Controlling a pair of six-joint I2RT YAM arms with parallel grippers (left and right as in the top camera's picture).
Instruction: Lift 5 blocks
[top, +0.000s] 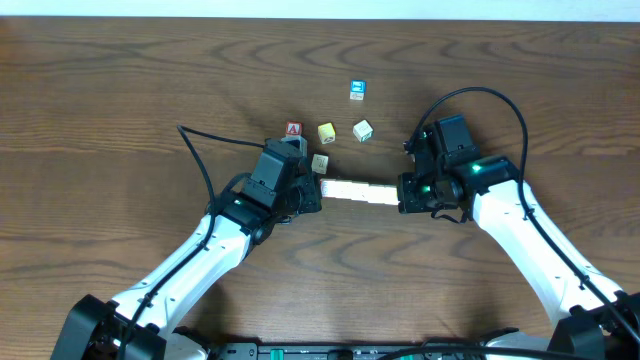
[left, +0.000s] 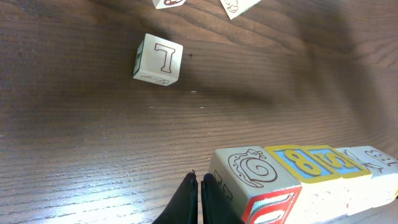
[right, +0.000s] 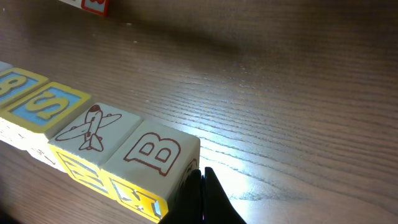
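A row of five blocks (top: 357, 190) is held end to end above the middle of the table (top: 120, 90), spanning the gap between the two arms. The left gripper (left: 199, 198) has its fingers pressed together against the row's left end, and the right gripper (right: 202, 190) has its fingers pressed together against the right end. From left to right the top faces show a snail drawing, a yellow-framed blue "8", a matching "S", a red-outlined airplane, and a red "B". The snail block (left: 252, 169) has a red side face with a white rounded letter, partly cut off. The row is clear of the wood. Just beyond it lies a loose L block (left: 158, 59). Farther off are a red A block (top: 293, 129) and a blue block (top: 356, 90).
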